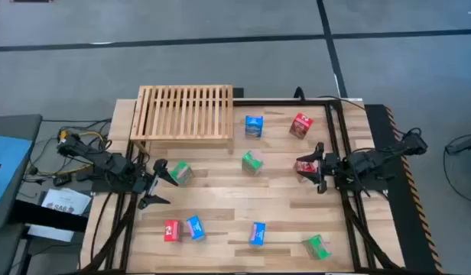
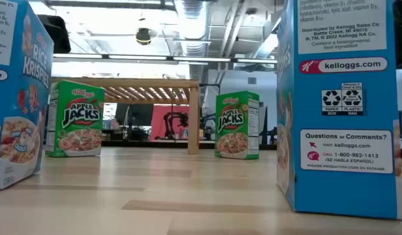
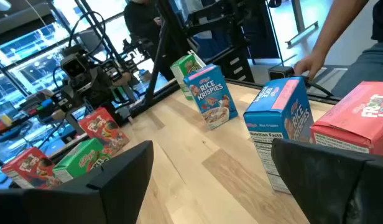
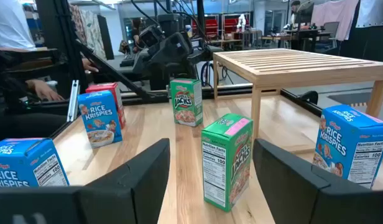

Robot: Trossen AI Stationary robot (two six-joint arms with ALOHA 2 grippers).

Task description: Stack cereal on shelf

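Note:
The wooden slatted shelf (image 1: 186, 112) stands at the table's far left, on legs (image 4: 257, 112). Nine cereal boxes stand upright on the planks: blue (image 1: 254, 126), red (image 1: 300, 125), green (image 1: 253, 162), green (image 1: 180, 173), red (image 1: 306, 166), red (image 1: 171, 230), blue (image 1: 195, 227), blue (image 1: 257, 233), green (image 1: 317, 247). My left gripper (image 1: 159, 184) is open and empty, its far finger close beside the left green box. My right gripper (image 1: 320, 167) is open, raised near shelf-top height over the red box at the right. The middle green box (image 4: 226, 158) stands ahead of it.
A dark frame rail (image 1: 344, 153) runs along the table's right side. In the low view two blue boxes (image 2: 15, 98) (image 2: 341, 104) stand close to the camera. A person's hand (image 3: 303, 62) shows beyond the near edge. Open planks lie mid-table (image 1: 220, 198).

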